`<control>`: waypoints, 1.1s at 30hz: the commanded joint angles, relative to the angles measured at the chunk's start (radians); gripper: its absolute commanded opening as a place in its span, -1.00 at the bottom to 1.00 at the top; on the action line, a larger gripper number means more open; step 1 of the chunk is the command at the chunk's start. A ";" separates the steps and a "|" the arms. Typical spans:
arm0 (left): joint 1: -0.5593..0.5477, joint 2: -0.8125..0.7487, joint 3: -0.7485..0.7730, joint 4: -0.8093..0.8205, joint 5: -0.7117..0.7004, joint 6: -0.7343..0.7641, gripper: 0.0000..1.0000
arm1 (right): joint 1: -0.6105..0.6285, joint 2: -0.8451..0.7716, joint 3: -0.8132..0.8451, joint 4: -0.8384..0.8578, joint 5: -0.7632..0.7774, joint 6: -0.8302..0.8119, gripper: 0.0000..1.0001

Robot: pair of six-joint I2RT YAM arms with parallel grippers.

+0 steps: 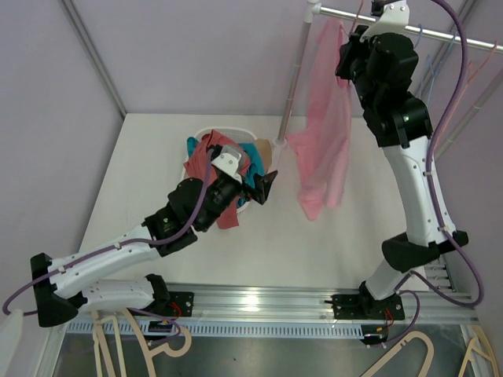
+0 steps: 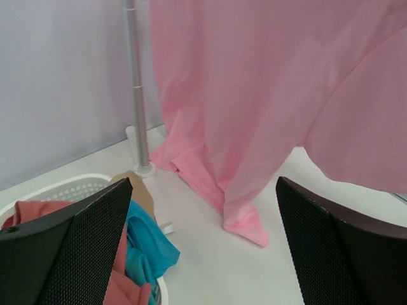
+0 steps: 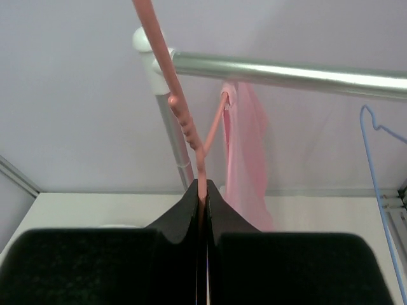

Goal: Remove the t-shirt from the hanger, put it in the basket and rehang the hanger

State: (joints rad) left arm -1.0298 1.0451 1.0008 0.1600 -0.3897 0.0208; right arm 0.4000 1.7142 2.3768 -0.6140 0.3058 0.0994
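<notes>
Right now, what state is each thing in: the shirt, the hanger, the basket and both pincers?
pink t-shirt: on its hanger, hanging down.
pink hanger: pinched by the right pincer.
right pincer: shut on the pink hanger.
left pincer: open, empty.
basket: holds red and teal clothes.
</notes>
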 commanded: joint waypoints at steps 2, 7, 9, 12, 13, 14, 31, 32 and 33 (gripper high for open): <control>-0.137 0.006 0.042 0.133 -0.043 0.079 0.99 | 0.132 -0.166 -0.166 0.127 0.211 0.043 -1.00; -0.286 0.041 0.022 0.254 -0.054 0.146 0.99 | 0.269 -0.264 -0.321 0.233 0.426 0.048 -1.00; -0.315 0.055 0.019 0.289 -0.063 0.154 0.99 | 0.310 -0.271 -0.323 0.235 0.486 0.039 -1.00; -0.369 0.052 0.001 0.326 -0.048 0.148 0.99 | 0.365 -0.277 -0.324 0.247 0.552 0.010 -1.00; -0.387 0.053 0.002 0.328 -0.041 0.142 0.99 | 0.376 -0.278 -0.327 0.252 0.571 0.005 -1.00; -0.394 0.055 0.007 0.325 -0.031 0.134 0.99 | 0.390 -0.278 -0.329 0.264 0.591 -0.001 -1.00; -0.291 0.260 0.059 0.257 -0.038 -0.013 -0.64 | 0.557 -0.265 -0.268 0.273 0.673 -0.073 -1.00; -0.289 0.254 0.058 0.250 -0.041 -0.013 -0.98 | 0.559 -0.265 -0.266 0.276 0.676 -0.085 -1.00; -0.291 0.247 0.058 0.248 -0.046 -0.007 -0.99 | 0.560 -0.265 -0.268 0.280 0.681 -0.093 -1.00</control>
State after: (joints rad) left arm -1.3373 1.3167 1.0080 0.4019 -0.4442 0.0624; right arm 0.9497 1.4643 2.0651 -0.4061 0.9401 0.0380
